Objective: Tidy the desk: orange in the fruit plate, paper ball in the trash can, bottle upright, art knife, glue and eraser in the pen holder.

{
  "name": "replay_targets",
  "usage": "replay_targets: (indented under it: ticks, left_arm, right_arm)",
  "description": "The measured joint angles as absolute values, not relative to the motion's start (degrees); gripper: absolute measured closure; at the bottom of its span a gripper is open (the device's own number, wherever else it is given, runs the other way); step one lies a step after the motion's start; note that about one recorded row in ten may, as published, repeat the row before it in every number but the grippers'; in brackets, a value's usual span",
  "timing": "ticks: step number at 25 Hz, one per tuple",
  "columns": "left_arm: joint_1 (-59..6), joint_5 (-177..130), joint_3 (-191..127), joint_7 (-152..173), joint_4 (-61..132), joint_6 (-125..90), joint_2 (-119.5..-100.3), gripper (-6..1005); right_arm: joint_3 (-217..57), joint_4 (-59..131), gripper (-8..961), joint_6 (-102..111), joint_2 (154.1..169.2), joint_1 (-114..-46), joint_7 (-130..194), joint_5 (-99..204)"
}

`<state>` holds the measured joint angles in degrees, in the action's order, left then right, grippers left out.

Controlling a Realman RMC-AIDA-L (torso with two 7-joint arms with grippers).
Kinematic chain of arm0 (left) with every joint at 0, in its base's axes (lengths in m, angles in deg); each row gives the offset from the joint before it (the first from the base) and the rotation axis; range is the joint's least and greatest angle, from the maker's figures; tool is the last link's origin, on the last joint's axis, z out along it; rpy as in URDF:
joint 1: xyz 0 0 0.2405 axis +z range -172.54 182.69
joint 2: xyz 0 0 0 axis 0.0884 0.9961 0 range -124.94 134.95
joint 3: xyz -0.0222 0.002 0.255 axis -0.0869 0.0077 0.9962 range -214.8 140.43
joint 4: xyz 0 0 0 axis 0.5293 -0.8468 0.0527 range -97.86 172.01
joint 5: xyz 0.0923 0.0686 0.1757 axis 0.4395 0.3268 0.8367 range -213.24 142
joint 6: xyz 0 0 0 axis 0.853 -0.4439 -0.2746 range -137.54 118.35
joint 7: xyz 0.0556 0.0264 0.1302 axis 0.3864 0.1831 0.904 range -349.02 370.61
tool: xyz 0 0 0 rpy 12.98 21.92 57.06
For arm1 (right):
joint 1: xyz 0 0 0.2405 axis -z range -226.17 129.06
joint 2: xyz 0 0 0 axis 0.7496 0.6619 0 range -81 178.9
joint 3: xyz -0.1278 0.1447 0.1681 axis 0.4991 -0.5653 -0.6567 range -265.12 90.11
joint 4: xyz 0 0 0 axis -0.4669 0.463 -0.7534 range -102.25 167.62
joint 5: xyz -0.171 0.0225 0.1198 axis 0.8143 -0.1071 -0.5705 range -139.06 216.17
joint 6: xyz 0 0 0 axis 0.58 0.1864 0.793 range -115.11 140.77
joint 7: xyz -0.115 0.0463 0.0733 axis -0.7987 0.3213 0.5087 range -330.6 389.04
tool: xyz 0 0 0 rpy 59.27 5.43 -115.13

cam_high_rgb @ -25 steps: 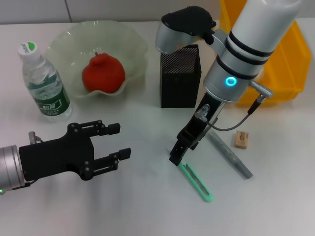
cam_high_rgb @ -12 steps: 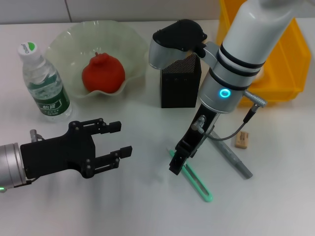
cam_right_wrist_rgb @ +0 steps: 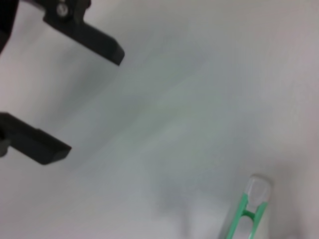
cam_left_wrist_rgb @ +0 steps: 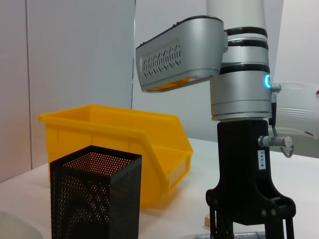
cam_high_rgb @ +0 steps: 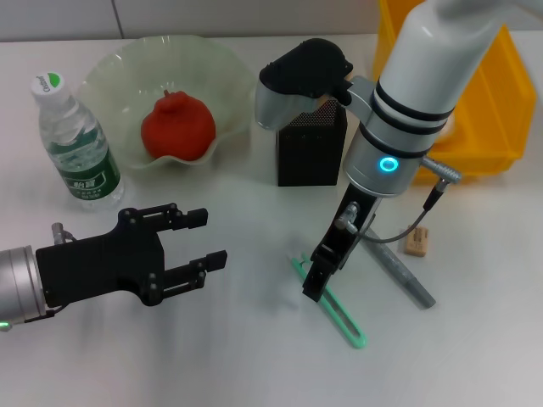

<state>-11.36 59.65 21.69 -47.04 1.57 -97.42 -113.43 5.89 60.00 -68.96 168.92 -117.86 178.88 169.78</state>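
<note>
My right gripper [cam_high_rgb: 316, 284] hangs just above the upper part of the green art knife [cam_high_rgb: 335, 309], which lies flat on the white desk; in the left wrist view [cam_left_wrist_rgb: 249, 230] its fingers stand apart. The knife's end shows in the right wrist view [cam_right_wrist_rgb: 251, 201]. A grey glue stick [cam_high_rgb: 397, 270] and a tan eraser [cam_high_rgb: 416, 240] lie to its right. The black mesh pen holder [cam_high_rgb: 311, 144] stands behind. My left gripper [cam_high_rgb: 208, 241] is open and empty, low at the front left. The bottle [cam_high_rgb: 76, 144] stands upright. A red fruit [cam_high_rgb: 176, 127] lies in the glass plate [cam_high_rgb: 229, 76]. No paper ball shows.
A yellow bin [cam_high_rgb: 501, 102] stands at the back right, behind the right arm; it also shows in the left wrist view [cam_left_wrist_rgb: 114, 134] behind the pen holder [cam_left_wrist_rgb: 94, 199]. My left gripper's fingers [cam_right_wrist_rgb: 94, 42] show in the right wrist view.
My right gripper has shifted slightly right and toward the front along the knife, so the knife's upper end now shows. The knife and my left arm have not moved.
</note>
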Motion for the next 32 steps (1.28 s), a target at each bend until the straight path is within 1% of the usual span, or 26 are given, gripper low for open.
replay_targets:
  ticks: [14,21,32]
  left_arm:
    - [-11.88,59.28,21.69,-46.48,2.15,-96.59,-113.57,395]
    - [-12.09,59.22,21.7,-46.44,2.18,-96.59,-113.65,394]
    - [-12.39,59.21,21.79,-46.42,2.35,-96.57,-113.65,395]
  right_arm:
    - [7.47,60.55,288,-68.13,168.92,-117.9,178.47,169.47]
    - [15.39,60.53,288,-66.2,168.92,-117.95,178.76,163.81]
    - [15.74,60.57,288,-66.15,168.92,-118.5,178.92,163.92]
